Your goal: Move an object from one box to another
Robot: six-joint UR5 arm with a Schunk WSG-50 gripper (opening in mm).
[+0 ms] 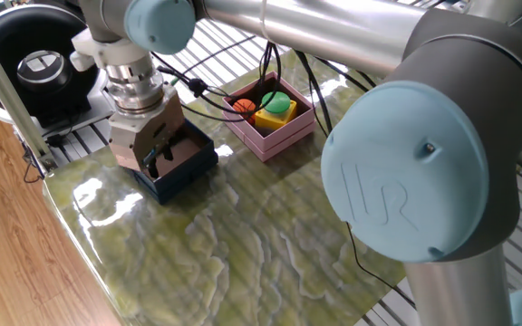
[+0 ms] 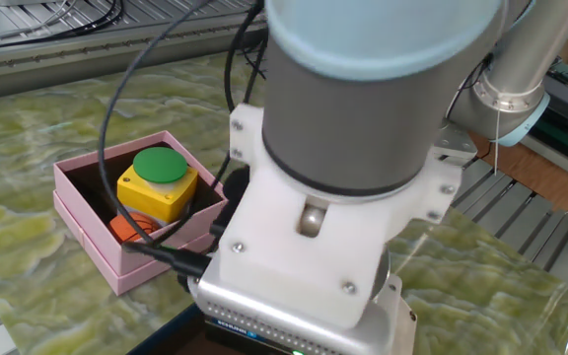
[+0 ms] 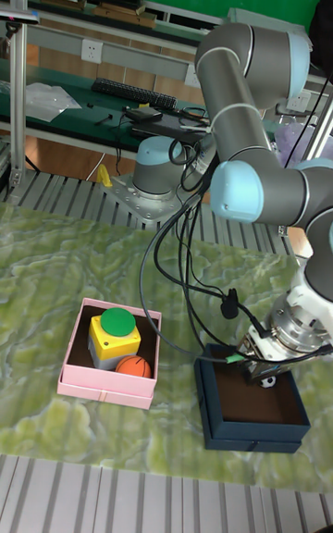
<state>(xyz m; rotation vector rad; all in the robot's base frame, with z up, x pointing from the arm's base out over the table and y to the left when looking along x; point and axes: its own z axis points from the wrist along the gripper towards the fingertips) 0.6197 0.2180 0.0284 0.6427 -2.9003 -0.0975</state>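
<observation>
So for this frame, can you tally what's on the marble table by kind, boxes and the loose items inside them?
Boxes: 2, the navy-blue box and the pink box.
Yellow push-button units with a green cap: 1, in the pink box.
Orange balls: 1, in the pink box.
Small black-and-white items: 1, at the gripper over the navy-blue box.
Total: 5.
</observation>
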